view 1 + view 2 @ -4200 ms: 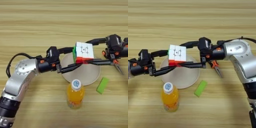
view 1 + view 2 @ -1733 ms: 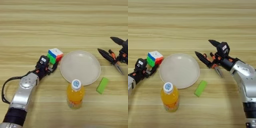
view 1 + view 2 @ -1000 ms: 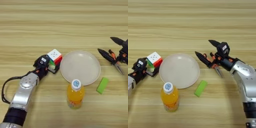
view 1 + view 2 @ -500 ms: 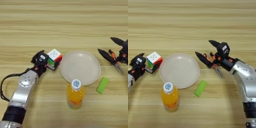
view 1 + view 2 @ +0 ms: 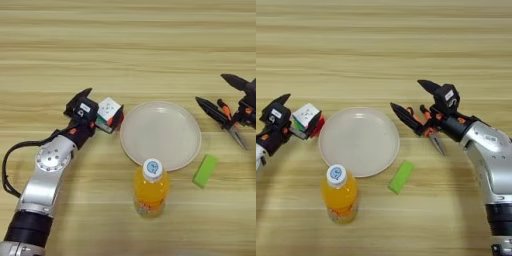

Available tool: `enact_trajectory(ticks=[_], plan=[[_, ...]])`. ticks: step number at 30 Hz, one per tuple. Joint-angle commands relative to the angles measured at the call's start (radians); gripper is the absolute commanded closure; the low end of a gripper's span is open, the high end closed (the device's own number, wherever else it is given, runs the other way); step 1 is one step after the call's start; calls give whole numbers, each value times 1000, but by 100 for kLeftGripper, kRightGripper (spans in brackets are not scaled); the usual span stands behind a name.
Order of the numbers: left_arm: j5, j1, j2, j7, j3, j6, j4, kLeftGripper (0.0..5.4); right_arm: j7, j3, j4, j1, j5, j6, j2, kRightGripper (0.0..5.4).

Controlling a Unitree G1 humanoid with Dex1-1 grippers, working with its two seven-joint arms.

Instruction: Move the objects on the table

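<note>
The puzzle cube [image 5: 110, 112] rests on the table [image 5: 125, 45] just left of the plate, white face up. My left gripper [image 5: 101, 110] is open around it: one finger lies along the cube's near side, the other stands clear on its far left. At the right, my right gripper [image 5: 407, 94] is wide open. The orange-handled pliers [image 5: 429, 131] lie under its lower finger with the metal nose pointing toward me. The orange-drink bottle [image 5: 151, 192] stands upright in front of the plate, away from both grippers.
A round pale plate [image 5: 160, 135] sits in the middle between the two arms. A small green block [image 5: 205, 171] lies at the plate's near right, between the bottle and the pliers.
My left gripper has carried the cube from above the plate, where both grippers held it, down to the table just left of the plate. My right gripper has pulled back to the right and opened. The pliers, bottle and plate have not moved.
</note>
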Motion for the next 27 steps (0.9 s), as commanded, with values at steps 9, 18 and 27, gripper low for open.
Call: enact_trajectory(ticks=[9, 18, 27], plan=[[-88, -67, -35, 13, 95, -153, -21, 3, -42, -8, 74, -25, -44, 13, -9, 0], [-98, -132, -60, 82, 174, -236, 134, 3, -149, -19, 175, -31, -87, 74, 8, 0], [-97, -155, -64, 103, 191, -300, 216, 3, -226, 5, 278, -30, -139, 92, 58, 0]])
